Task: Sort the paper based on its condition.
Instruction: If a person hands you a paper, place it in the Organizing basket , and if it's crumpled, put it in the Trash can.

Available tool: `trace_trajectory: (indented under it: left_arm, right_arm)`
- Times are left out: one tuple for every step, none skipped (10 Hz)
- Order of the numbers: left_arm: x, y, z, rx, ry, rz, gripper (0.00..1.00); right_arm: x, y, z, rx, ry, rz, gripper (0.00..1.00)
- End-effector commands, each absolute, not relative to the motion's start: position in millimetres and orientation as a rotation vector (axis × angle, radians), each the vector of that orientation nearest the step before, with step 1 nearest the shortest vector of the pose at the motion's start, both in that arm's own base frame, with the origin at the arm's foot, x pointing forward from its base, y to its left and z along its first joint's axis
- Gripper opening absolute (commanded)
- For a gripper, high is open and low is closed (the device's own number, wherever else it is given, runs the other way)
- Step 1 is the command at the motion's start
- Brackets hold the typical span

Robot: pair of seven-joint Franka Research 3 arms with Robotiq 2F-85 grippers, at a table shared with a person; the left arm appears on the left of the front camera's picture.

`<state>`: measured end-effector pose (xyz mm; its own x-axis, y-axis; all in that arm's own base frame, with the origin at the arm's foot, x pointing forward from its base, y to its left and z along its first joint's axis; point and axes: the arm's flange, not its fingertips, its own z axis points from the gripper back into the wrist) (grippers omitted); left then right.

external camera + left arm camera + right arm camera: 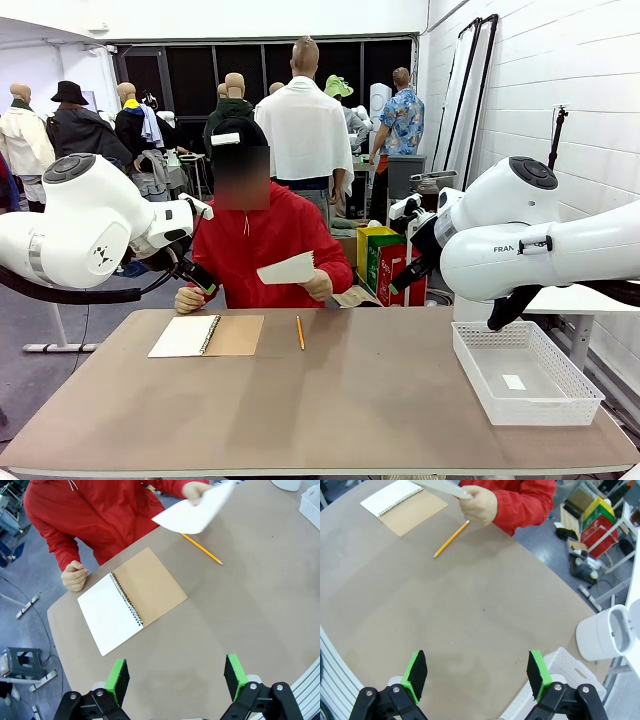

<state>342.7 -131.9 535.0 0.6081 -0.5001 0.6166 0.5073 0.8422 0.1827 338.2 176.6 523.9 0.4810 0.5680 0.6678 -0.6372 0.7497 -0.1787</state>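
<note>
Left claw (176, 672) and right claw (476, 667) both hang spread wide, empty, above the table (260, 580).

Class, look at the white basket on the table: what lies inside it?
Inside the basket, one small white slip lies on the floor; the rest looks bare. The near wall covers the floor's front strip.

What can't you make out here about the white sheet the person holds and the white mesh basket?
- The thin white paper sheet: right wrist view shows it edge-on, cut by the top edge; front view too small for creases.
- The white mesh basket: small white piece inside, front view, too small to identify; left wrist view's right edge cuts the basket off.
</note>
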Motion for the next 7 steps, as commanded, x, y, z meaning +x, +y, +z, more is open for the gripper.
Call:
trace_trajectory:
  left_arm:
    - [342.3,-132.4,536.2,-0.012,-0.716,-0.586,1.0]
    - [342.3,-132.4,536.2,-0.012,-0.716,-0.586,1.0]
    - [342.3,-132.4,536.2,-0.012,-0.716,-0.586,1.0]
    - [342.3,-132.4,536.2,-0.012,-0.716,-0.586,1.0]
    - [342.3,-132.4,536.2,-0.012,-0.716,-0.586,1.0]
    - [342.3,-132.4,536.2,-0.012,-0.716,-0.586,1.0]
    - [342.3,-132.4,536.2,-0.012,-0.716,-0.586,1.0]
  right_arm:
    - [338.2,176.8,523.7,0.101,-0.775,0.736,1.0]
    - [338.2,176.8,523.7,0.101,-0.775,0.736,1.0]
    - [338.2,176.8,523.7,0.101,-0.775,0.736,1.0]
    - [338.2,176.8,523.7,0.101,-0.775,0.736,1.0]
    - [338.2,176.8,523.7,0.101,-0.775,0.736,1.0]
    - [338.2,176.8,523.7,0.101,-0.775,0.736,1.0]
    - [338.2,176.7,523.9,0.098,-0.776,0.736,1.0]
